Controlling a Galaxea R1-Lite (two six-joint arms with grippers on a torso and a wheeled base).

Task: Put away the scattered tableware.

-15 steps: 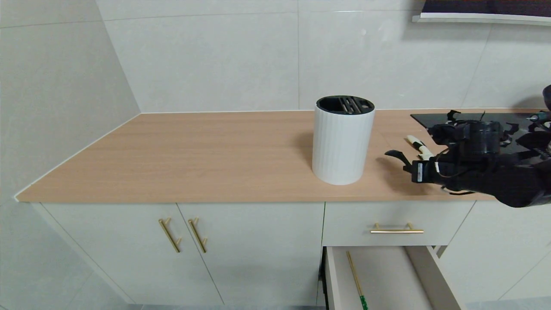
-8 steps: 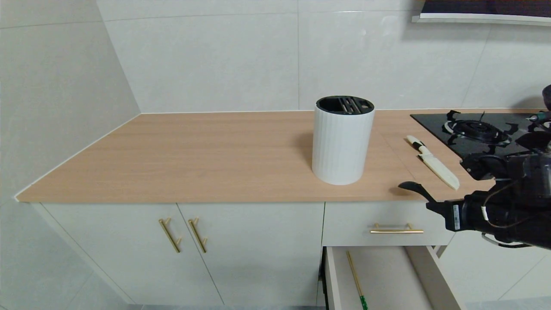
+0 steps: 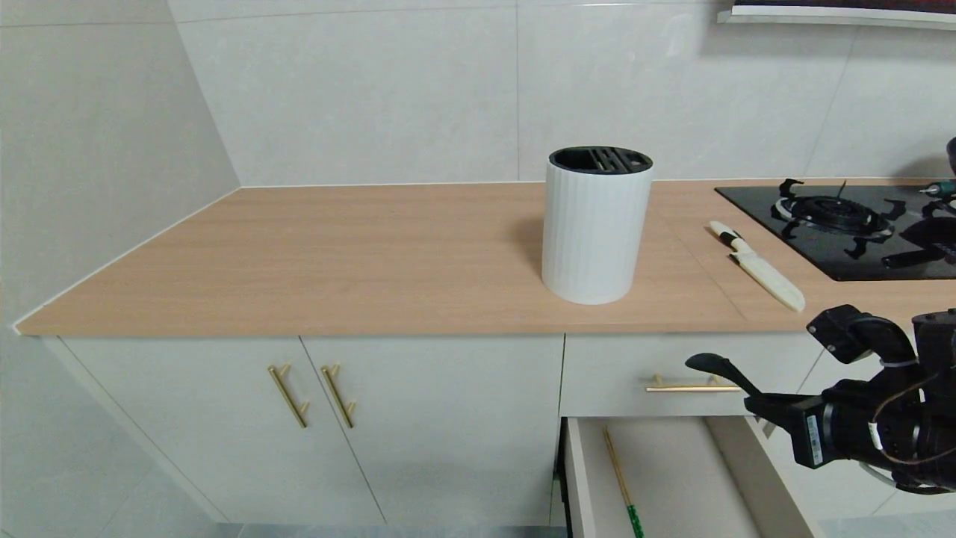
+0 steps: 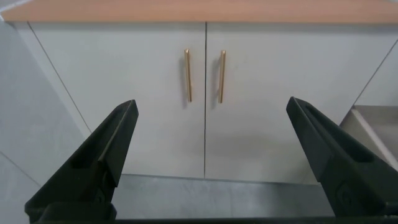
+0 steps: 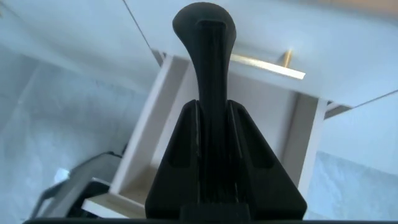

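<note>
A cream-handled knife (image 3: 758,265) lies on the wooden counter (image 3: 336,261), right of a white ribbed utensil holder (image 3: 596,224) with a black slotted top. Below the counter, an open drawer (image 3: 747,471) holds a thin wooden chopstick with a green end (image 3: 620,478). My right gripper (image 3: 708,364) hangs in front of the upper drawer's front, above the open drawer (image 5: 155,124), fingers closed on a black handle-like object (image 5: 204,25). My left gripper (image 4: 211,109) is open and low down, facing the cabinet doors.
A black gas hob (image 3: 836,224) sits at the counter's right end. Tiled walls close off the back and left. Gold handles mark the two cabinet doors (image 3: 314,392) (image 4: 205,74) and the upper drawer (image 3: 691,387).
My right gripper has come off the counter beside the knife, moving toward the front, and now hangs before the drawers. The head camera has tilted slightly. The knife stayed put.
</note>
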